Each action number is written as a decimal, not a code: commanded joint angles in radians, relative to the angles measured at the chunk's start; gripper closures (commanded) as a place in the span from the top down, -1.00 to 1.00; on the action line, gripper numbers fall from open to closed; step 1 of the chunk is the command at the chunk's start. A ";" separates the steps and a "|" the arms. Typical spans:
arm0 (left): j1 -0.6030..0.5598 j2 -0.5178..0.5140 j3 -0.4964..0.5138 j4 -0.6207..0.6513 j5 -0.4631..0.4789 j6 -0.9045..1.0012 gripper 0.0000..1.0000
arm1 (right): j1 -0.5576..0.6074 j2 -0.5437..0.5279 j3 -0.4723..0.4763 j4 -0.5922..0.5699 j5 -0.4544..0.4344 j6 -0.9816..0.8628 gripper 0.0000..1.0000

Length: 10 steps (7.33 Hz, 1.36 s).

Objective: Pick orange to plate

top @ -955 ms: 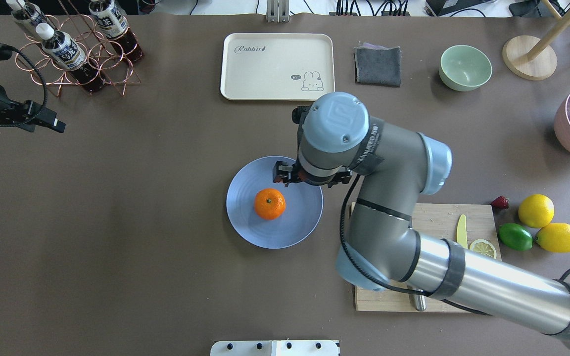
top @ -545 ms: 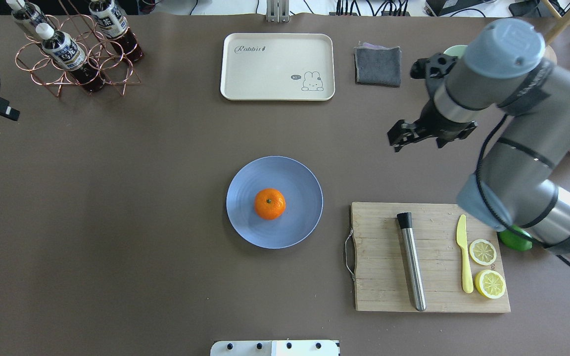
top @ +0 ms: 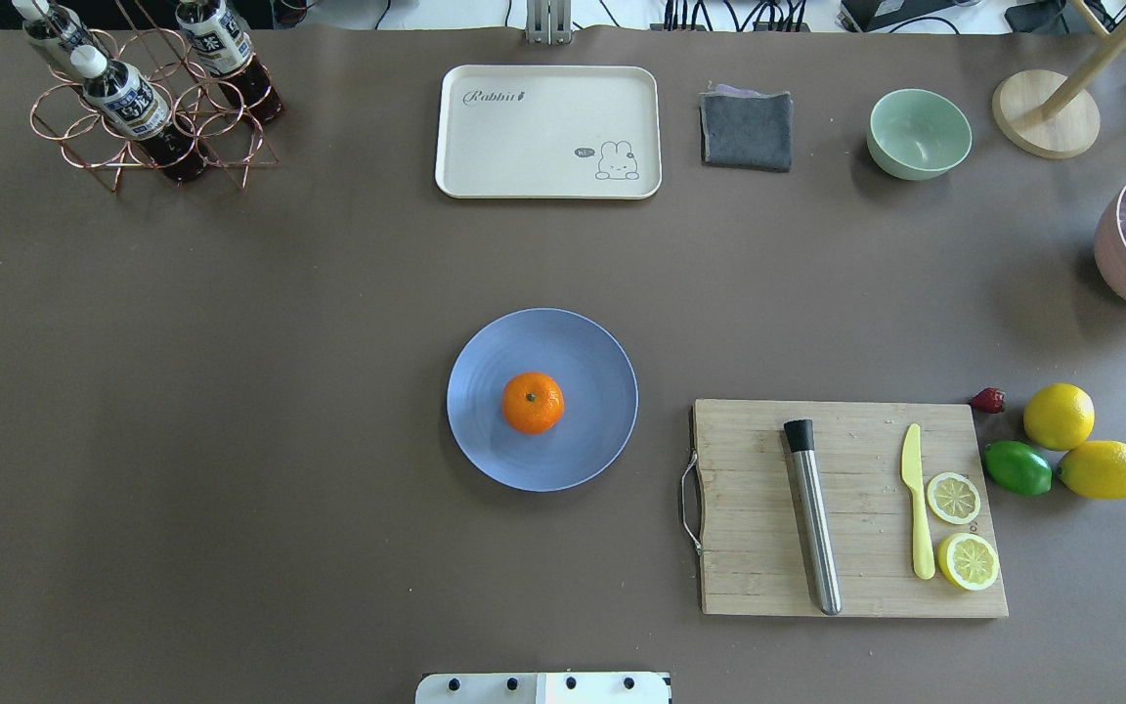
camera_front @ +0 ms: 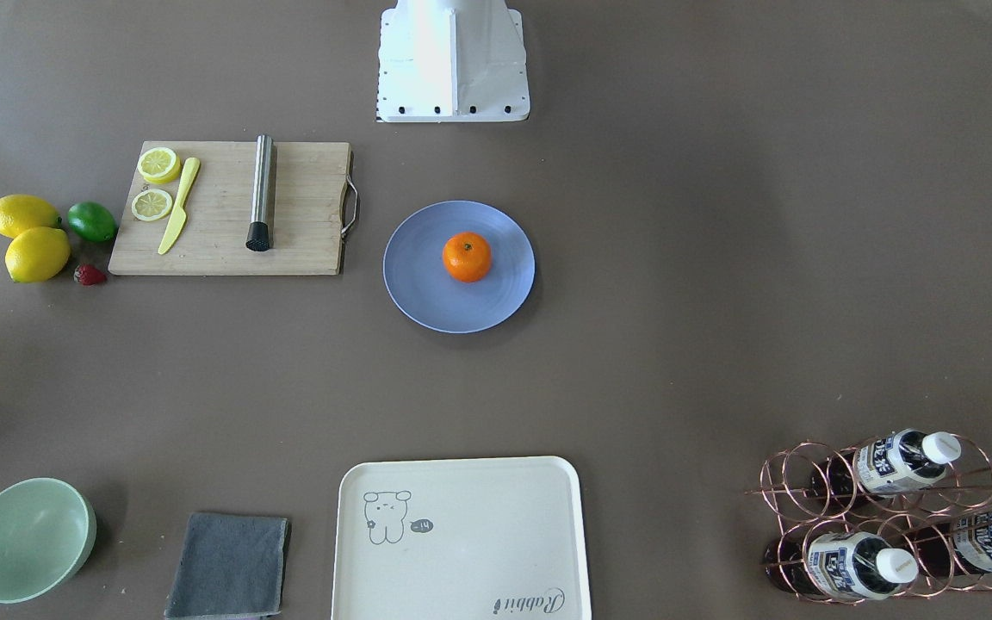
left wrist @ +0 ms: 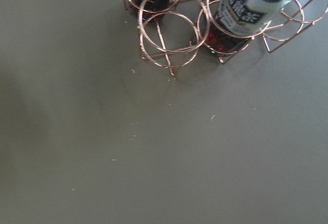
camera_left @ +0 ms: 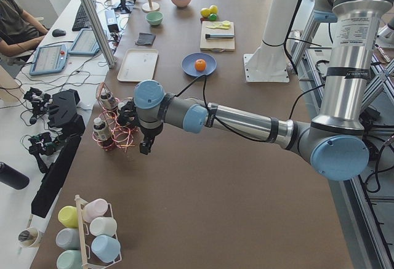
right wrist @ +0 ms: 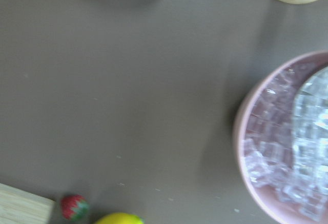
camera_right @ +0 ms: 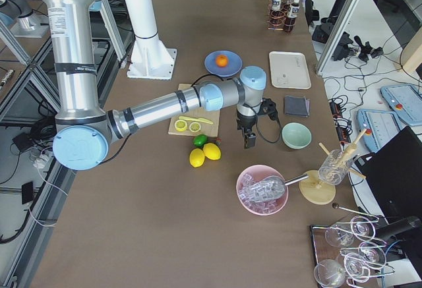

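Overhead exterior: we find the bright-orange round mandarin (top: 533, 402) centred on the round periwinkle-blue plate (top: 499, 445), so placing looks done. The left end effector (camera_left: 144, 148) and right end effector (camera_right: 249, 142) hang far off; their opening we cannot tell.

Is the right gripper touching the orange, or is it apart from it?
Apart. The overhead view shows the orange alone on the plate. The exterior right view shows the right gripper far from it, with a wide gap.
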 commanded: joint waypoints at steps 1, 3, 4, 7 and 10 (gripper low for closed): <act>-0.048 0.026 0.002 0.051 0.003 0.117 0.93 | 0.233 -0.042 -0.155 0.004 0.031 -0.326 1.00; -0.051 0.045 -0.004 0.051 0.022 0.105 0.95 | 0.332 -0.071 -0.203 0.006 0.046 -0.425 1.00; -0.051 0.060 -0.028 0.044 0.073 0.100 0.95 | 0.353 -0.084 -0.203 0.003 0.121 -0.425 1.00; -0.050 0.104 -0.053 0.042 0.075 0.088 0.96 | 0.387 -0.095 -0.189 0.012 0.154 -0.422 1.00; -0.051 0.216 -0.076 -0.063 0.080 0.082 0.95 | 0.387 -0.088 -0.191 0.012 0.148 -0.417 1.00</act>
